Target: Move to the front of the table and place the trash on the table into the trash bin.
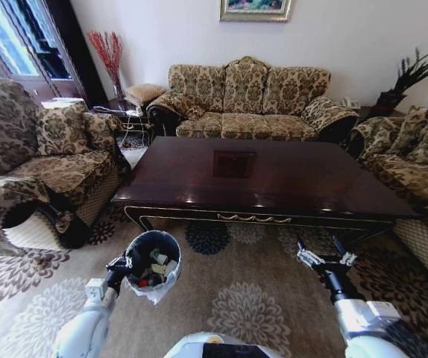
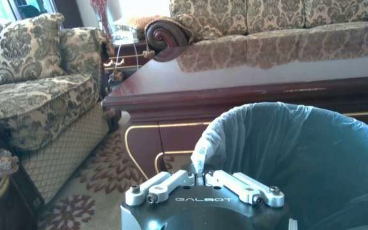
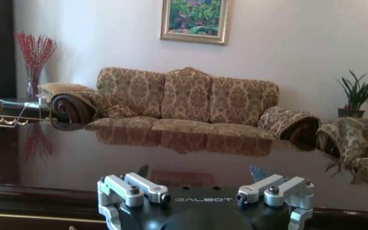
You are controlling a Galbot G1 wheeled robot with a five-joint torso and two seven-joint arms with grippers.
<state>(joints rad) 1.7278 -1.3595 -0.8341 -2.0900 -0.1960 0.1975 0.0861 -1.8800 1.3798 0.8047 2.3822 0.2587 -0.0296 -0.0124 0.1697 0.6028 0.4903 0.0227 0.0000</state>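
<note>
Two grippers before you: left gripper (image 1: 130, 262) clamped on trash bin (image 1: 156, 262) rim, bin at its 3 o'clock holding trash (image 1: 153, 273); right gripper (image 1: 326, 257) apart, tabletop (image 1: 274, 179) at 12 o'clock.

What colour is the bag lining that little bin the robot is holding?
A translucent whitish bag lines the black trash bin, pinched at its rim by the left gripper; clearest in the left wrist view.

The word "GALBOT" is printed in pale capitals on the dark body of the left hand (image 2: 200, 182), just below its silver linkages, as seen in the left wrist view. The same word "GALBOT" is printed on the body of the right hand (image 3: 200, 176) in the right wrist view. No other lettering can be read.
</note>
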